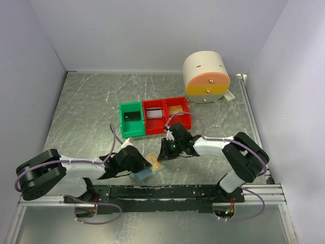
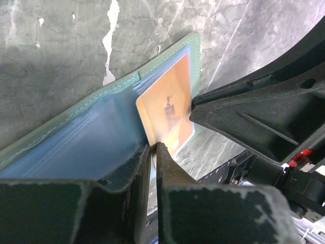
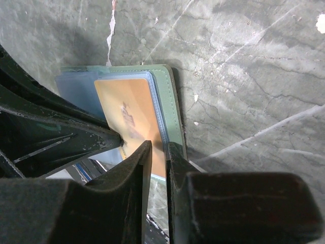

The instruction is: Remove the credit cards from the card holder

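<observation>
Left jaws clenched on edge of 1 orange credit card — right jaws pinching edge of card holder.

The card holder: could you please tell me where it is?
Top view: the card holder lies left of centre by the near edge, between the left hand and right hand.

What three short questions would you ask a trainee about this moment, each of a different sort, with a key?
1. True or false: the card holder lies inside the green bin.
2. What colour is the credit card at the left gripper? A blue; B orange; C white.
3. Fill in: the right gripper pinches the edge of the ___.
Key: 1 false; 2 B; 3 card holder.
</observation>
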`<action>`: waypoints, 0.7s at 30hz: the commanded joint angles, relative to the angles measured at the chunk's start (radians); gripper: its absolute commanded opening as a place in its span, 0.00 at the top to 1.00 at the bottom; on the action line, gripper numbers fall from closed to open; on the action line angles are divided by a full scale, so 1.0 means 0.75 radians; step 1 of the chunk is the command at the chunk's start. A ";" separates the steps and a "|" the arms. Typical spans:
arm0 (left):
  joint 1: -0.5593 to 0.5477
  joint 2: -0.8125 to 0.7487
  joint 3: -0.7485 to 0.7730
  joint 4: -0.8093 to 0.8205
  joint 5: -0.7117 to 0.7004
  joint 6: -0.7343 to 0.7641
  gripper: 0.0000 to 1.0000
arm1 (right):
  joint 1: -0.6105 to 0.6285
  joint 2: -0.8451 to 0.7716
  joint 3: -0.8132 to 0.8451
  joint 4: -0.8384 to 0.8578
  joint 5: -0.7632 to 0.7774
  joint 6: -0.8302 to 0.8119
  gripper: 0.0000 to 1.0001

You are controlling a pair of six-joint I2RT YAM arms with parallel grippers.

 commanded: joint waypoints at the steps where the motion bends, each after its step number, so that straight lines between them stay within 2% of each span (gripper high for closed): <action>1: -0.014 -0.057 -0.013 -0.078 -0.061 -0.018 0.84 | 0.035 0.059 -0.008 -0.101 0.075 -0.008 0.83; 10: -0.021 -0.173 0.003 -0.300 -0.097 -0.022 0.87 | 0.035 0.077 -0.001 -0.102 0.080 -0.006 0.83; 16: -0.028 -0.182 -0.006 -0.338 -0.078 -0.020 0.84 | 0.035 0.080 0.016 -0.114 0.081 -0.017 0.83; 21: -0.032 -0.178 -0.022 -0.277 -0.067 -0.017 0.82 | 0.038 0.044 0.033 -0.102 0.044 -0.029 0.83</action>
